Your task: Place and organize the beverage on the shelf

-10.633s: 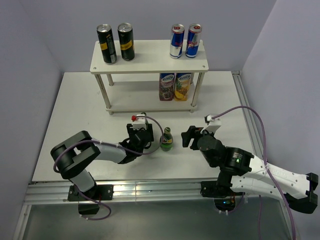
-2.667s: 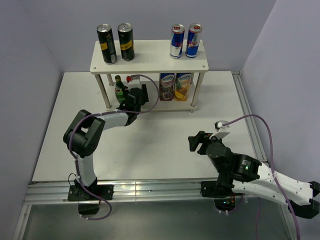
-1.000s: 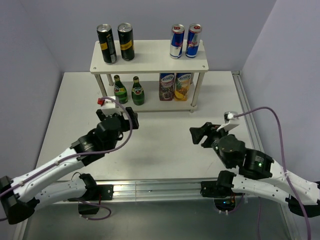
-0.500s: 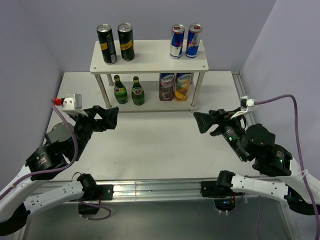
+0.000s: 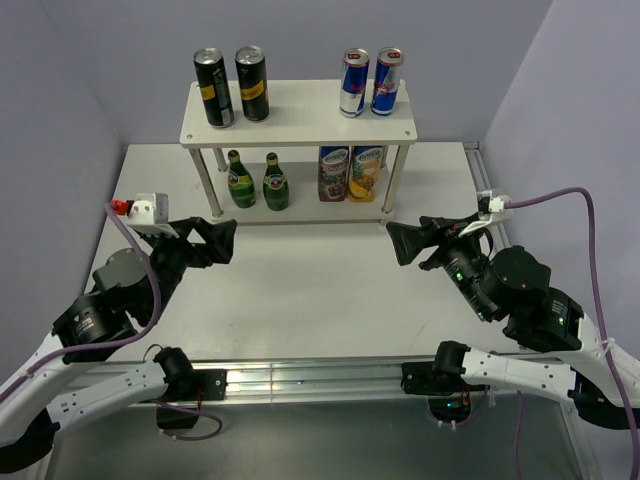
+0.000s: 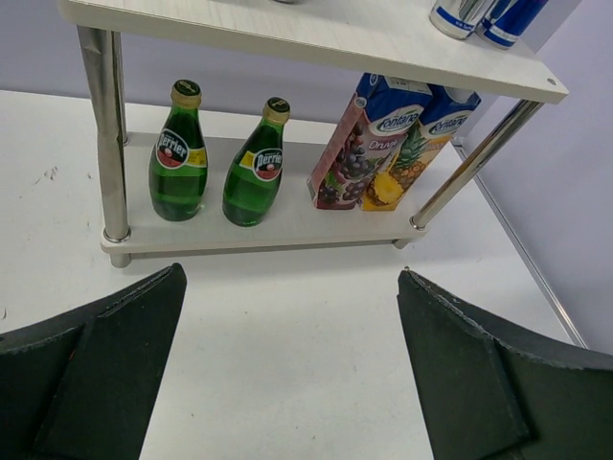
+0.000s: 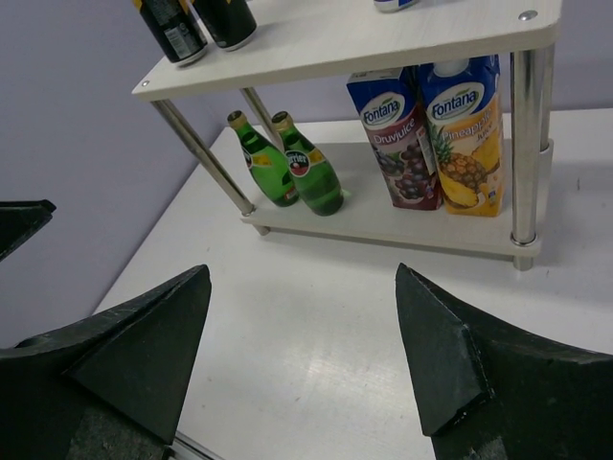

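The shelf [image 5: 300, 125] stands at the back of the table. Two black cans [image 5: 213, 88] and two blue-and-silver cans [image 5: 354, 82] stand on its top board. Two green bottles [image 5: 240, 180] stand upright side by side on the left of the lower board, also in the left wrist view as green bottles [image 6: 178, 153] and in the right wrist view as green bottles [image 7: 263, 161]. My left gripper [image 5: 225, 240] hangs open and empty, raised in front of the shelf [image 6: 287, 225]. My right gripper [image 5: 395, 243] is open and empty too, facing the shelf [image 7: 383, 225] from the right.
Two juice cartons [image 5: 350, 173] stand on the right of the lower board, beside the bottles. Thin metal posts [image 6: 103, 144] hold the boards. Purple walls close the left, back and right sides. A rail [image 5: 490, 220] runs along the table's right edge.
The left arm set the second green bottle on the lower board and let go. Both arms then pulled back and rose. The right jaws have widened over the last second.
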`<control>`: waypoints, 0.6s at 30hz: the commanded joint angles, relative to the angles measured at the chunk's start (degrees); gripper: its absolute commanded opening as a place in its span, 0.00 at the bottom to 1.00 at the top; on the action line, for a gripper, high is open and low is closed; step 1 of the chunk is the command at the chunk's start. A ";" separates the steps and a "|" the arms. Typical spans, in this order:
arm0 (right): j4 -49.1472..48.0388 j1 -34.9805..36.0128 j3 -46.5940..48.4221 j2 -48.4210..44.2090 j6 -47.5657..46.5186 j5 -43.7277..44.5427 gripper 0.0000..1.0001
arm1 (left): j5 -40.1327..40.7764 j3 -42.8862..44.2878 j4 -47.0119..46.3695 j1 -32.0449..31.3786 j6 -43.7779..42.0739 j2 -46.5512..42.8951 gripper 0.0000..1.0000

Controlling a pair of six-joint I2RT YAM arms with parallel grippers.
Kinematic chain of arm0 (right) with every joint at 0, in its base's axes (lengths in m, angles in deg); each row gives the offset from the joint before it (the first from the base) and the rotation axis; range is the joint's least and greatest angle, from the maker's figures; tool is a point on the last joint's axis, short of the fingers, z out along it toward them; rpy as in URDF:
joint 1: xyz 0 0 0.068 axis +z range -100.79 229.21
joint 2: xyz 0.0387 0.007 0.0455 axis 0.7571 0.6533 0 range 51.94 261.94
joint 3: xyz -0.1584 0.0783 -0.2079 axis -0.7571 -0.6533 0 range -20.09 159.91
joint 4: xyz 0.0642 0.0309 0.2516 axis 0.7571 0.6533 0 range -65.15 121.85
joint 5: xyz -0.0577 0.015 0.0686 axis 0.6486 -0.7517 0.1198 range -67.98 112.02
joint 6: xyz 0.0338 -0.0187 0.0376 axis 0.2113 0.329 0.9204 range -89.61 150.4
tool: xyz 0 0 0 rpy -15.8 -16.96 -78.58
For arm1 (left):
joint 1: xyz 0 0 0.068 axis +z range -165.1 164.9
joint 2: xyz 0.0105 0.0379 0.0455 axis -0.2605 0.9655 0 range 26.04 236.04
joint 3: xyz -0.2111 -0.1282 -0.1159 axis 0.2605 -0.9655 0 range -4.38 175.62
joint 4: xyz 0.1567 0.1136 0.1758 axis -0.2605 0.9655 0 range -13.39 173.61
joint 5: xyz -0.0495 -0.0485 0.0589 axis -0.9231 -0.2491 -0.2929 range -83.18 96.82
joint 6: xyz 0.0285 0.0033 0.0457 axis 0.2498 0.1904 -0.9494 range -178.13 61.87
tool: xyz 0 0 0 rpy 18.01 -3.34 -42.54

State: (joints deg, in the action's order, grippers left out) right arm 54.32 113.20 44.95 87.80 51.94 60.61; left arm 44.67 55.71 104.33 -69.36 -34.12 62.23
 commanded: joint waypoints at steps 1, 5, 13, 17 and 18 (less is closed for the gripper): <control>-2.75 0.35 1.41 0.27 -1.94 1.40 0.85 | 0.65 -0.50 -1.09 -0.14 -1.33 -1.11 0.99; -3.19 0.35 1.15 0.71 -2.29 1.75 0.85 | 0.74 -0.51 -1.27 -0.14 -1.51 -1.29 0.99; -4.78 0.35 0.71 0.71 -3.52 2.02 0.85 | 1.35 -0.50 -1.44 -0.14 -1.60 -1.47 0.99; -5.74 0.35 0.09 0.53 -4.05 2.10 0.85 | 1.62 -0.68 -1.71 -0.14 -1.77 -1.73 0.99; -5.83 0.26 0.09 0.53 -4.14 2.28 0.85 | 1.70 -0.77 -1.62 -0.14 -1.69 -1.64 0.99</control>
State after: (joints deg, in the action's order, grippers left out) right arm 51.17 113.20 44.95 88.11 49.38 61.74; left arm 45.45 55.30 104.09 -69.36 -34.78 61.05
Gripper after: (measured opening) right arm 0.852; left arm 0.993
